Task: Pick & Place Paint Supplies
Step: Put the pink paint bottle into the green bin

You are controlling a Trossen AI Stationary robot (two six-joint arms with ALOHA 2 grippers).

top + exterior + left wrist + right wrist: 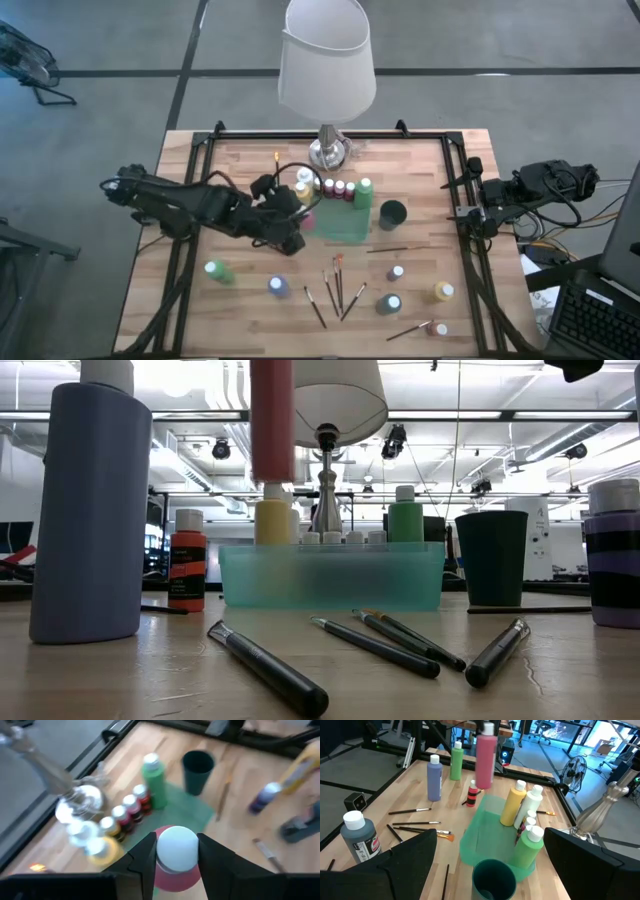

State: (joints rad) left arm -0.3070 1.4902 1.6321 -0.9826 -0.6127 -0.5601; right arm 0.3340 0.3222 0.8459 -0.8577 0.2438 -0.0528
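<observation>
My left gripper (176, 845) is shut on a pink paint bottle (485, 757), which hangs over the left end of the green tray (345, 228). Yellow, white, maroon and green bottles (335, 188) stand along the tray's far side. Loose bottles, among them a green one (218, 270) and a blue one (278, 286), stand on the table's near half. Thin paintbrushes (335, 285) lie flat there too. My right gripper (463, 214) waits open at the table's right edge, touching nothing. My left gripper pinches the pink bottle's white cap (176, 851) between its two fingers (142, 860). The fingers slant down from the table's left. The bottle hangs upright below them, its pink body (272, 420) lifted clear of the tray and the table.
A dark green cup (392, 213) stands just right of the tray. A white-shaded lamp (327, 70) stands on its silver base at the far edge. More bottles (443, 291) and a brush (410, 329) sit near the right front corner. A black frame (470, 250) borders the table.
</observation>
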